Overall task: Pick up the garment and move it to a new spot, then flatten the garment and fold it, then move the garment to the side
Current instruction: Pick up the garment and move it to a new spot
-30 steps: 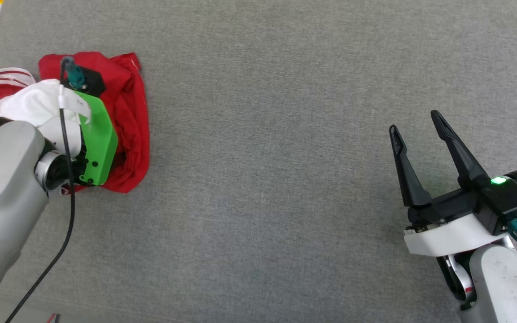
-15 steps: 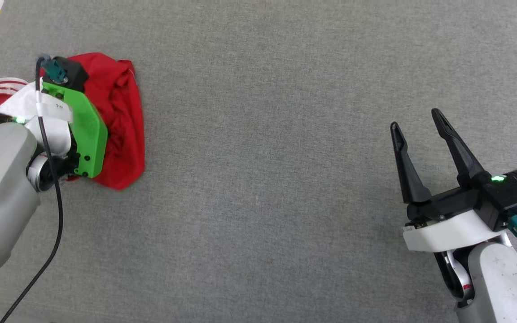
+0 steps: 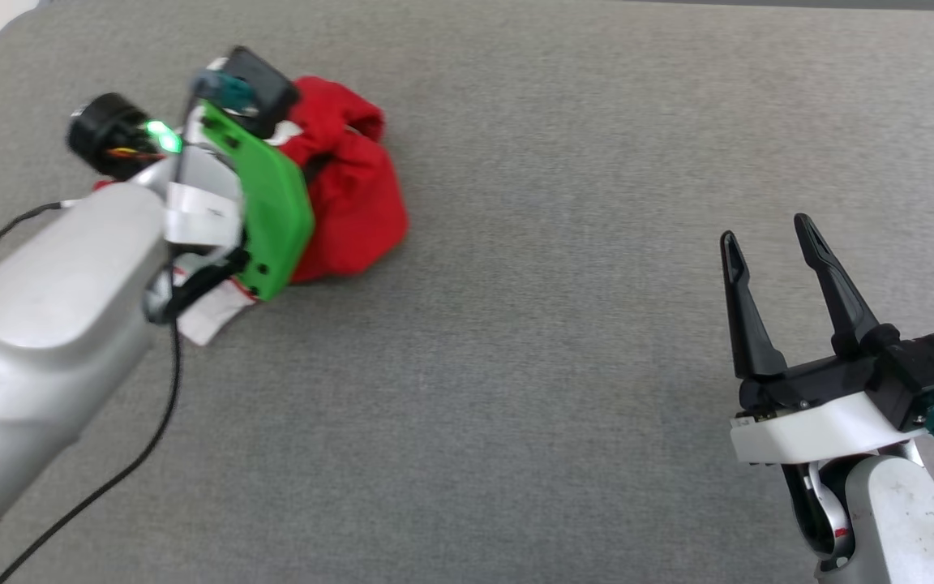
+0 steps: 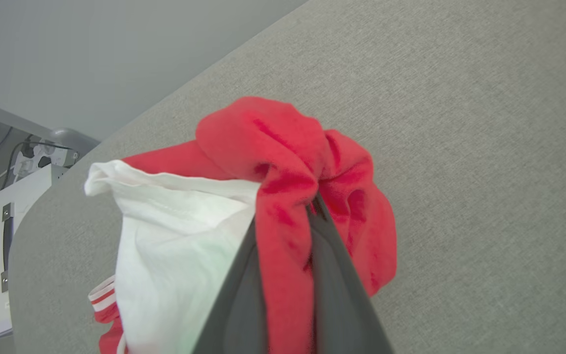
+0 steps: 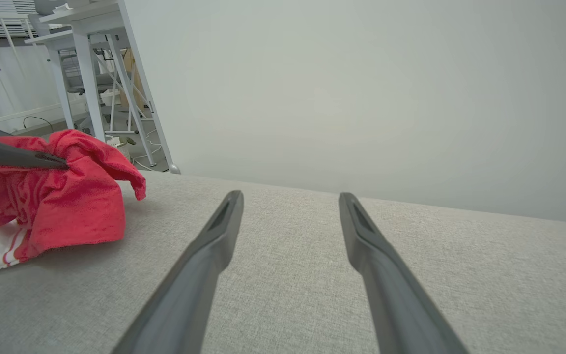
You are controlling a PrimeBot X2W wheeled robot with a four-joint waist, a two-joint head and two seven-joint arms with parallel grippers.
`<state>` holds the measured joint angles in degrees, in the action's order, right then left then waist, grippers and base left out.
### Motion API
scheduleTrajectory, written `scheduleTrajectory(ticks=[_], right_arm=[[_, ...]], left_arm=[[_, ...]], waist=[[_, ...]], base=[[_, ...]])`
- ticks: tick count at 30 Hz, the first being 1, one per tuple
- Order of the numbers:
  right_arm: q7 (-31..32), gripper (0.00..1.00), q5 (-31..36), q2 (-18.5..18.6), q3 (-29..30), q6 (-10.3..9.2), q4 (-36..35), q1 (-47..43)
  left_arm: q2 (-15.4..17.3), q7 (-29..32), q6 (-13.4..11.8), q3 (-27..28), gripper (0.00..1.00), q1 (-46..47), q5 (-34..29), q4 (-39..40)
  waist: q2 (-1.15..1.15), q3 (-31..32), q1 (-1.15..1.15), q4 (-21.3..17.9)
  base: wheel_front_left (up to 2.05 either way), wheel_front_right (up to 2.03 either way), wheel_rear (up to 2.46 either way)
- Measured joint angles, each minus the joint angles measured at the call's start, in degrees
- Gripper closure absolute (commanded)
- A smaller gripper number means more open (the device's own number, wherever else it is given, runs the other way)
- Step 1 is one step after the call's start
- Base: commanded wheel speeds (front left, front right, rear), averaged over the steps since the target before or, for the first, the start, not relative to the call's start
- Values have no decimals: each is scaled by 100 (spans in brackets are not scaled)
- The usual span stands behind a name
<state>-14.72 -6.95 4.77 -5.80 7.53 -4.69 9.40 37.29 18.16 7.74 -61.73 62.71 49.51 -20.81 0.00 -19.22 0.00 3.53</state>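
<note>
Mid-carry here, looks like step one: getting the red soft-fabric sports shirt with white sleeves and striped trim (image 3: 353,203) over to a new spot. Bunched up at the far left of the grey fabric-covered worktop (image 3: 556,365), top pulled up, white sleeve and lower edge dragging on the surface.

Best to lift higher first to get that sleeve clear, then go slow and steady toward the open middle, plenty of room there for flattening later. Worth lowering it gently rather than dropping it in a tighter ball.

Left arm's long dark fingers (image 4: 334,290): nearly closed, pinching a fold of red cloth, white sleeve hanging just beside. Right arm's fingers (image 3: 833,280): spread wide at the near right, well apart from the shirt, gripping and touching nothing.
</note>
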Motion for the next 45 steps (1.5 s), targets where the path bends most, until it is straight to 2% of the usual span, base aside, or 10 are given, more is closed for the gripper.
scheduleTrajectory(ticks=[5,12,16,18,25,29,30,31,41,45], right_arm=[[-1,0,-15,-90,140,0,-52,-19],[0,0,-14,-157,586,0,-142,-112],[-1,0,-35,-169,751,0,-191,-110],[-1,0,-112,-174,821,0,-222,-103],[-1,0,-243,-179,842,0,-243,43],[-1,0,-243,-179,805,0,-222,66],[-1,0,-243,-179,797,0,-215,75],[0,0,-242,-179,793,0,-210,79],[-1,0,-186,-186,939,0,-125,-90],[-1,0,-169,-188,935,0,-107,-240]], left_arm=[[-470,-179,0,-408,100,136,-167,266],[-1557,-560,0,-985,100,401,-234,259],[-2138,-561,0,-1139,100,399,-335,223],[-2386,-326,0,-1139,100,316,-549,268],[-2717,850,-1,-1176,100,-1054,-1370,592],[-2717,902,-1,-1166,100,-1216,-1484,581],[-2718,810,-1,-1165,65,-1216,-1488,550],[-2718,683,-1,-1168,0,-1216,-1502,517],[-2988,-1918,-1,-1054,0,-1057,-1310,19],[-2983,-2793,-313,-635,0,-1044,-1310,-235]], waist=[[0,68,0,-342],[0,77,0,-852],[0,4,0,-1068],[0,-82,0,-1147],[0,-492,0,-1387],[0,-594,0,-1438],[0,-598,0,-1439],[0,-592,0,-1434],[0,-143,0,-1233],[0,132,0,-1089]], base=[[0,0,0],[0,0,0],[0,0,0],[0,0,0],[0,0,0],[0,0,0],[0,0,0],[0,0,0],[0,0,0],[0,0,0]])
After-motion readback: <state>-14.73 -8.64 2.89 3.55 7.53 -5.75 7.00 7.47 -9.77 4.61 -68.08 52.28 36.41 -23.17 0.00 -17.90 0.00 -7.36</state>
